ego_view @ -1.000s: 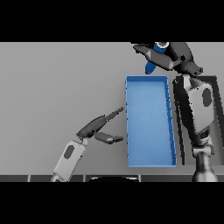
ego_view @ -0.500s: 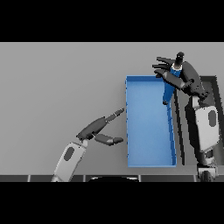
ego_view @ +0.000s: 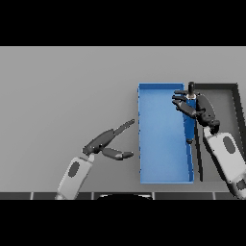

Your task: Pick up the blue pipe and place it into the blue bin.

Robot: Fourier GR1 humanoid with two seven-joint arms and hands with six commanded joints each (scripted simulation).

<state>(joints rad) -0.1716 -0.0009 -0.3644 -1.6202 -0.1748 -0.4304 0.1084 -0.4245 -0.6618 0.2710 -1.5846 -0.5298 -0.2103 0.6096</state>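
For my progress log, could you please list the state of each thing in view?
Blue pipe: held above the bin's right wall, in the right hand.
Open rectangular blue bin: upright on the grey table.
Right hand: fingers closed around the blue pipe.
Left hand: open, idle.

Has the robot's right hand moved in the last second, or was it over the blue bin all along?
Yes. The right hand came from beyond the blue bin's far right corner toward the robot, now over its right wall.
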